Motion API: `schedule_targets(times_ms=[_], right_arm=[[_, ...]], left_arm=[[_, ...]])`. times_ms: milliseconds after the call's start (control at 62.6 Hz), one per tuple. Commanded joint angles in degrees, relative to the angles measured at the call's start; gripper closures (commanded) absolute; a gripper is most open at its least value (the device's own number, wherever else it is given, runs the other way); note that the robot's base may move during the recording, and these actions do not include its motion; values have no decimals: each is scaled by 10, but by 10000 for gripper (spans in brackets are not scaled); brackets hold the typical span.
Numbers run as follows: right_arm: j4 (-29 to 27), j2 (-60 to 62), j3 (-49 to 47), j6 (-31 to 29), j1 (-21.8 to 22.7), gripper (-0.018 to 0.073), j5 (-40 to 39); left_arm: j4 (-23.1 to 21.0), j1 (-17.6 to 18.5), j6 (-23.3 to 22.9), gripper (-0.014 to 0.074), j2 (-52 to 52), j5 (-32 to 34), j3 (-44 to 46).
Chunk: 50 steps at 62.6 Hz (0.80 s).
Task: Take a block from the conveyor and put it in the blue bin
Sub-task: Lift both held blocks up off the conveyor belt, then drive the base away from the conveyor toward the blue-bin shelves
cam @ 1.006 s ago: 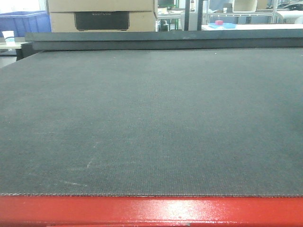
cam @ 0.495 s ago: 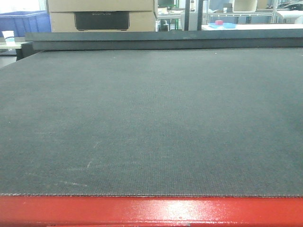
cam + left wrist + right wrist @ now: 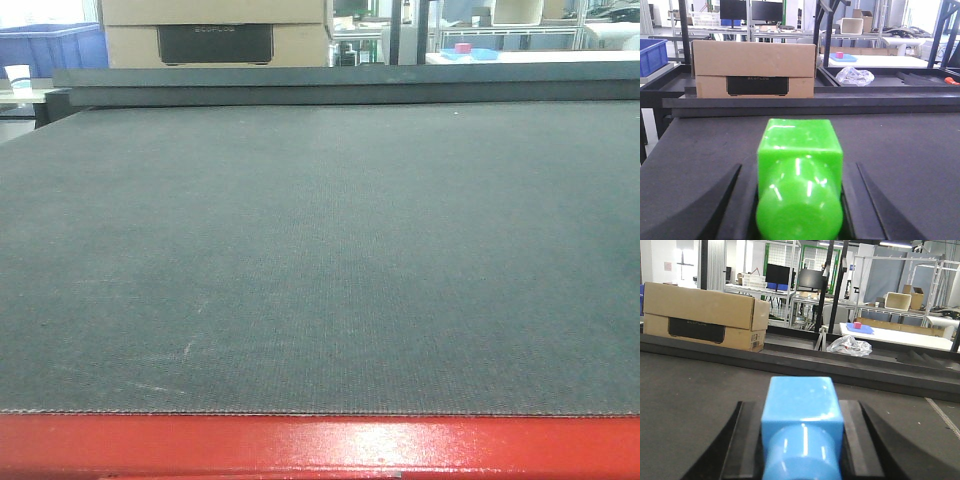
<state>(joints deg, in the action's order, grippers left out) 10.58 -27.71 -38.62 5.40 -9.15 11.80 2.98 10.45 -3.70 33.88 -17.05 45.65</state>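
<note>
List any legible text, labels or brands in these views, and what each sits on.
"ECOFLOW": on the black panel of the brown cardboard box beyond the dark grey conveyor belt. It is clearest in the left wrist view and faint in the other two.
Small pale sticker on the box's end, right wrist view: too small to read.
No other readable text.

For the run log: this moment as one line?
conveyor: bare in front view | left fingers: green block between them | right fingers: blue block between them | grip contact: unclear | blue bin: beyond belt, left
</note>
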Motion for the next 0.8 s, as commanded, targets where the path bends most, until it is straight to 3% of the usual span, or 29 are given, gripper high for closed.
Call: schedule_targets(times_ms=[0, 783], right_arm=[[3, 3, 2, -4, -1, 721, -6], [3, 3, 2, -4, -1, 721, -6]], left_arm=[[2, 4, 1, 707, -3, 14, 1], [2, 4, 1, 707, -3, 14, 1]])
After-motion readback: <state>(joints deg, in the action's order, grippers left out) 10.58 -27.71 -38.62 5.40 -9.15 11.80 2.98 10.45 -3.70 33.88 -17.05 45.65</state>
